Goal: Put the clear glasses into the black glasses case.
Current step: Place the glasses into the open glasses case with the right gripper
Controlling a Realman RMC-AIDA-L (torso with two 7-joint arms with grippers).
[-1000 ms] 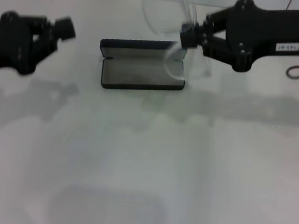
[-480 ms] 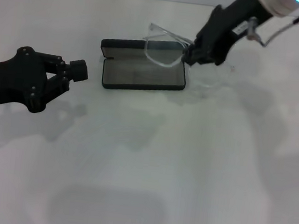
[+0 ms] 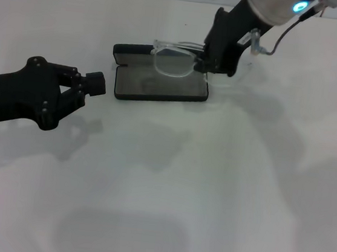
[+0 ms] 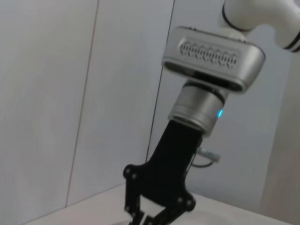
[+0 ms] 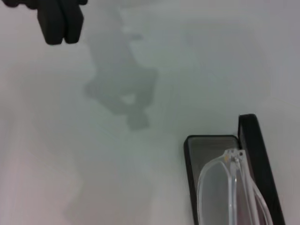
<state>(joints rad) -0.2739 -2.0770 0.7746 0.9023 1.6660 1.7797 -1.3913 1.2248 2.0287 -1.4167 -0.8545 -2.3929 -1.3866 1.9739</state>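
Head view: the right gripper (image 3: 207, 63) is over the far right corner of the open case (image 3: 161, 86), pinched shut on one end of the glasses (image 3: 174, 61). The glasses hang well above the case, stretching out to the left from the gripper, their long axis running along the case's length, so they look lined up with the tray. From the right wrist, the lens floats right over the grey lining. The glasses still need to move left along the case as they go down. The left gripper (image 3: 94, 83) waits near the case's left end well above the surface (image 3: 210, 185), its fingers pressed together on nothing.
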